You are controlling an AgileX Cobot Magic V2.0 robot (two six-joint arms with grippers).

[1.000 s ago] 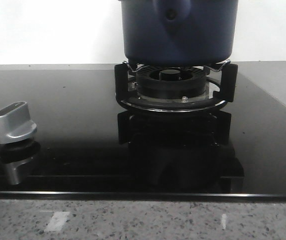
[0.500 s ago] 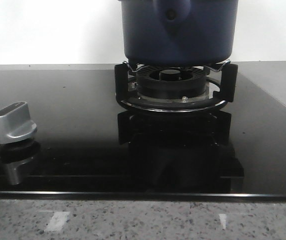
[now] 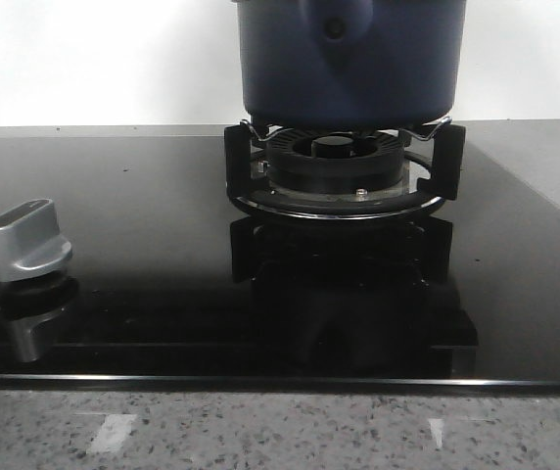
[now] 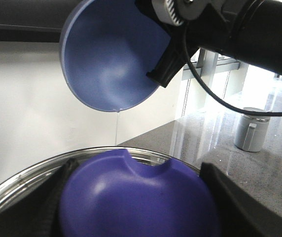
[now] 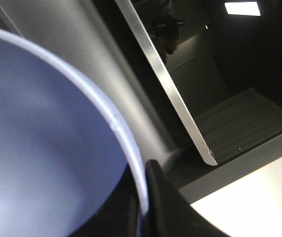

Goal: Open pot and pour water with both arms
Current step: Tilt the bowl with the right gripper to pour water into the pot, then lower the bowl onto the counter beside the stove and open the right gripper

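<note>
Okay, front view first: your pot (image 3: 349, 61) sits on the black ribbed burner ring (image 3: 337, 162), resting on its prongs, toward the back middle of the glossy black cooktop (image 3: 163, 255). The teardrop handle mount with its small hole faces the camera. The pot's top is cut off by the frame, so you can't see the rim here. A silver knob (image 3: 25, 238) stands on the cooktop at the left, well apart from the pot. The speckled grey worktop (image 3: 280, 431) runs along the near edge. Neither arm shows in this view.

Left wrist view: you look roughly level at the lid's blue-purple knob (image 4: 136, 197) close to the camera, with a shiny metal rim (image 4: 27, 177) curving behind it. Dark pincer fingers (image 4: 229, 197) sit on either side of the knob, so your left pincer (image 4: 136, 212) looks clamped on it. Above, a light blue bowl (image 4: 109, 54) is tilted, its mouth toward the camera, with a thin stream of water (image 4: 117, 126) falling from its lowest edge toward the metal rim. The right pincer (image 4: 163, 66) grips that bowl at its rim, black arm and cable trailing behind. A grey cup (image 4: 249, 129) stands on the worktop in the background, well away.

Right wrist view: the bowl's pale blue inside (image 5: 42, 148) fills the lower left of the frame, very close. A dark finger (image 5: 160, 202) presses on its rim, pincer closed on the bowl. Behind, only blurry dark panels and a metal strip (image 5: 165, 84).
</note>
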